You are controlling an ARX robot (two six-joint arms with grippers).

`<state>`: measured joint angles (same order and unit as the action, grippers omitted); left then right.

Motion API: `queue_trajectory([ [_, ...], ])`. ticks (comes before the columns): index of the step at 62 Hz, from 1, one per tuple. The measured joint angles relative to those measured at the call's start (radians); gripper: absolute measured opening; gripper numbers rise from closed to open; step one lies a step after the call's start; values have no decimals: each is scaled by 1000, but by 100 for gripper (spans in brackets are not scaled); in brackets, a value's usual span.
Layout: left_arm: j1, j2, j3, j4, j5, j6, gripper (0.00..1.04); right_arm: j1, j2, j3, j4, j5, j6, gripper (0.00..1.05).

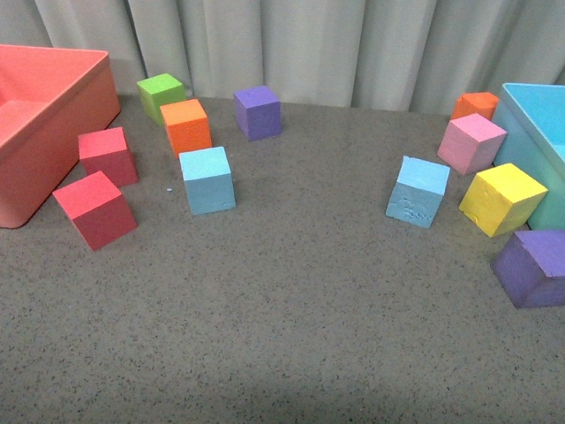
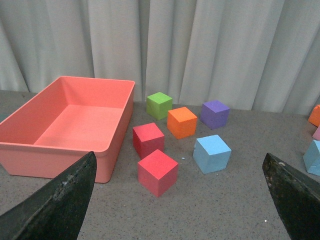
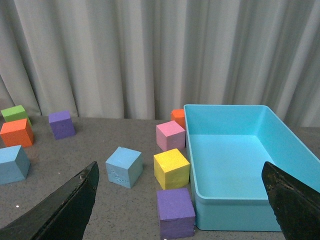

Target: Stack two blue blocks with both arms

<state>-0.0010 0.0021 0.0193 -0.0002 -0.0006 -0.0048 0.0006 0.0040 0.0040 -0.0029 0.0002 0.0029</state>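
Note:
Two sky-blue cubes stand apart on the grey table. One blue cube (image 1: 207, 180) is left of centre, in front of an orange cube (image 1: 186, 125); it also shows in the left wrist view (image 2: 212, 153) and the right wrist view (image 3: 12, 164). The other blue cube (image 1: 418, 191), with a scuffed front face, is right of centre; it also shows in the right wrist view (image 3: 123, 167) and at the edge of the left wrist view (image 2: 313, 157). My left gripper (image 2: 180, 200) and right gripper (image 3: 180, 200) are open, empty and well back from the cubes. Neither arm shows in the front view.
A coral bin (image 1: 84, 84) stands at far left with two red cubes (image 1: 94, 209) beside it. A turquoise bin (image 1: 534, 124) stands at far right, with pink (image 1: 471, 143), yellow (image 1: 501, 200), orange (image 1: 476, 105) and purple (image 1: 531, 268) cubes near it. Green (image 1: 161, 93) and purple (image 1: 258, 112) cubes sit at the back.

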Motion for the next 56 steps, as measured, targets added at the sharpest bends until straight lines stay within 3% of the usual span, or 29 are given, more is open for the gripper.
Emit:
queue_trajectory([
  [45, 0, 0, 0, 0, 0, 0, 98, 0, 0, 0, 0, 0, 0, 95],
  [50, 0, 0, 0, 0, -2, 0, 98, 75, 123, 12, 95, 297, -149, 95],
  [56, 0, 0, 0, 0, 0, 0, 98, 61, 419, 74, 268, 269, -166, 95],
])
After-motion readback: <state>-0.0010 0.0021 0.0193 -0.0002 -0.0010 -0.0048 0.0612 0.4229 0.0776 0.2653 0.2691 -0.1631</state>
